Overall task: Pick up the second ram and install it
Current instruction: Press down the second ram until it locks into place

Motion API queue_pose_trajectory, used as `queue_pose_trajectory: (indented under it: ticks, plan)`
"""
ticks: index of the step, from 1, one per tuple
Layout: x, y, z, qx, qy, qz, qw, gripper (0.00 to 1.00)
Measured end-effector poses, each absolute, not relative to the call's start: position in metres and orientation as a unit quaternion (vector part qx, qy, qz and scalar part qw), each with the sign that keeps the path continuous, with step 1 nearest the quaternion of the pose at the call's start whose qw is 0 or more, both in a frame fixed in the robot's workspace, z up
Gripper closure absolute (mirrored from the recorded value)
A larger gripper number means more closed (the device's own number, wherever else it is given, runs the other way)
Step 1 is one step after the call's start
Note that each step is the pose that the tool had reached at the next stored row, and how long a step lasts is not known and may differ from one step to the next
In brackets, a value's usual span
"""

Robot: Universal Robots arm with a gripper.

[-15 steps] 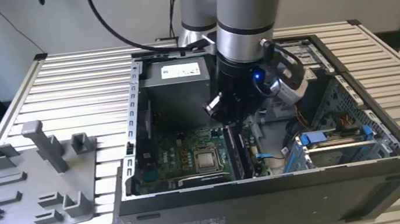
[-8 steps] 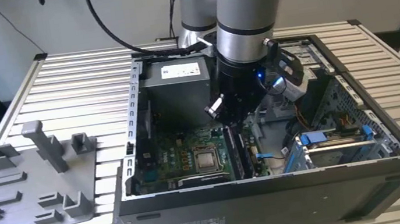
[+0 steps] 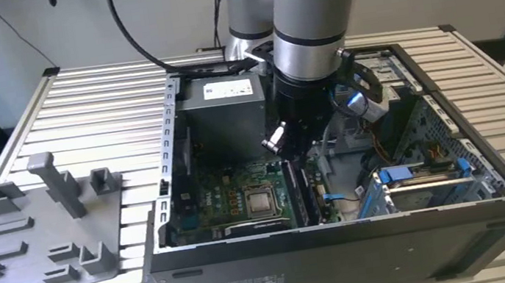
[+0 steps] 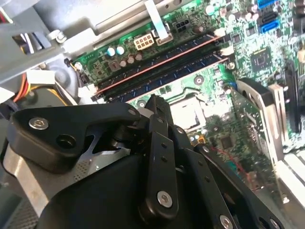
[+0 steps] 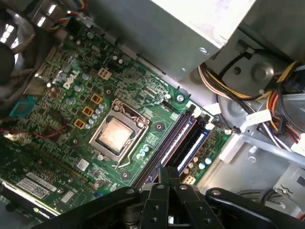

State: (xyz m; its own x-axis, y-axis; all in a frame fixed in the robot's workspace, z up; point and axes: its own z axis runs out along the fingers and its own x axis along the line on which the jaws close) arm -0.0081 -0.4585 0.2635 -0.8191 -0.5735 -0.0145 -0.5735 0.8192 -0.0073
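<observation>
An open desktop computer case lies on a slatted metal table, with a grey plastic fixture tray on the exterior view's left. The robot arm reaches down into the case over the green motherboard. The gripper has its fingers drawn narrow, tips together, just above the memory slots. The second ram appears to stand on edge in a slot, beside another memory stick, though whether it is fully seated I cannot tell
</observation>
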Motion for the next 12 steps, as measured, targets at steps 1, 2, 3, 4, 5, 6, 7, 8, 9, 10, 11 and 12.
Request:
queue_pose_trajectory:
  ticks: [1,2,3,4,5,6,7,8,9,10,11,12]
  plan:
    - [-0.0081,-0.4585,0.2631,-0.309,0.951,-0.001,0.008,0.89]
    - [-0.0081,-0.4585,0.2629,-0.318,0.948,-0.001,0.008,0.89]
    - [-0.0081,-0.4585,0.2627,-0.327,0.945,-0.001,0.008,0.89]
    - [-0.0082,-0.4585,0.2624,-0.335,0.942,-0.001,0.008,0.89]
    - [-0.0082,-0.4585,0.2621,-0.343,0.939,-0.001,0.008,0.89]
    - [-0.0082,-0.4585,0.2619,-0.352,0.936,-0.001,0.008,0.89]
    - [-0.0082,-0.4585,0.2617,-0.36,0.933,-0.001,0.008,0.89]
    - [-0.0082,-0.4585,0.2615,-0.369,0.93,-0.001,0.008,0.89]
    - [-0.0081,-0.4585,0.2612,-0.377,0.926,-0.001,0.008,0.89]
    - [-0.0081,-0.4585,0.261,-0.386,0.923,-0.001,0.008,0.89]
    - [-0.0082,-0.4585,0.2608,-0.394,0.919,-0.001,0.008,0.89]
    - [-0.0081,-0.4585,0.2607,-0.403,0.915,0.0,0.008,0.89]
